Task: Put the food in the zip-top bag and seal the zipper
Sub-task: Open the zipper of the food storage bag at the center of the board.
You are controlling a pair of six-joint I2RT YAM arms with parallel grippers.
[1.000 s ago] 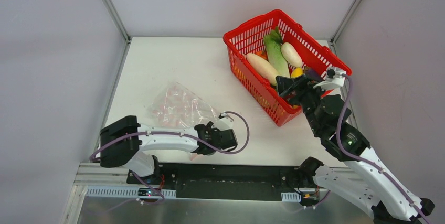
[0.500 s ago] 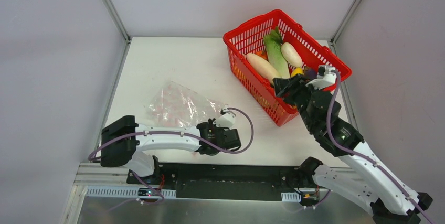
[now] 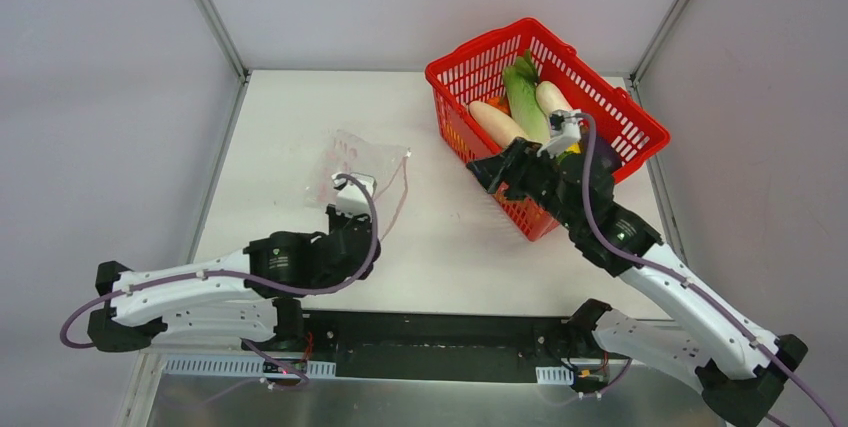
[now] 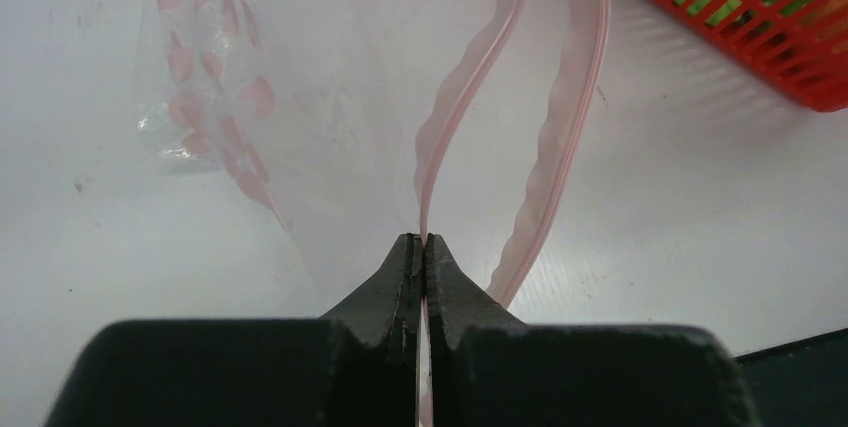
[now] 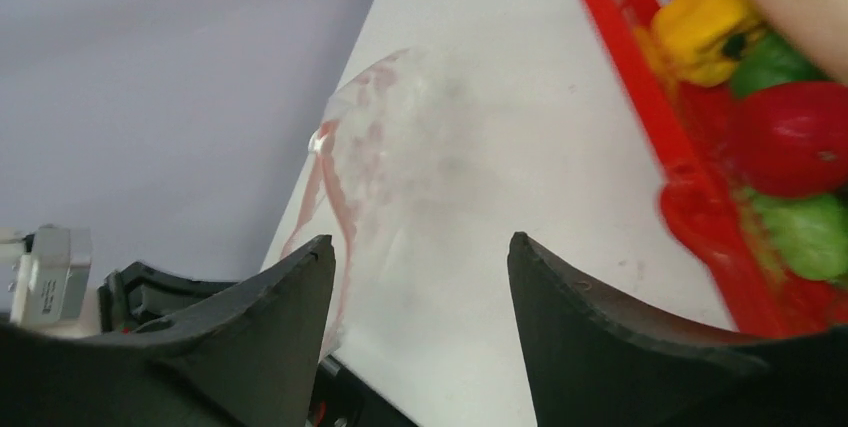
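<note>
The clear zip-top bag (image 3: pixel 362 160) is held up over the white table by my left gripper, left of centre, its mouth facing the basket. My left gripper (image 3: pixel 372 229) is shut on one lip of the pink zipper (image 4: pixel 452 117). The other lip (image 4: pixel 560 147) bows away, so the mouth gapes. The bag looks empty in the left wrist view (image 4: pixel 300 97). The food is in the red basket: white radishes (image 3: pixel 497 127), a green leafy piece (image 3: pixel 525 102), a yellow pepper (image 5: pixel 700 32), and red (image 5: pixel 790 137) and green (image 5: pixel 800 232) pieces. My right gripper (image 3: pixel 482 169) is open and empty, just left of the basket and facing the bag (image 5: pixel 400 137).
The red mesh basket (image 3: pixel 600 97) stands at the back right of the table; its wall shows in the right wrist view (image 5: pixel 690 157) and its corner in the left wrist view (image 4: pixel 760 57). Grey walls enclose the table on three sides.
My left arm swung out and carried the bag's zipper edge back and left, so the mouth opened. My right gripper moved left from over the basket to its left side, empty.
</note>
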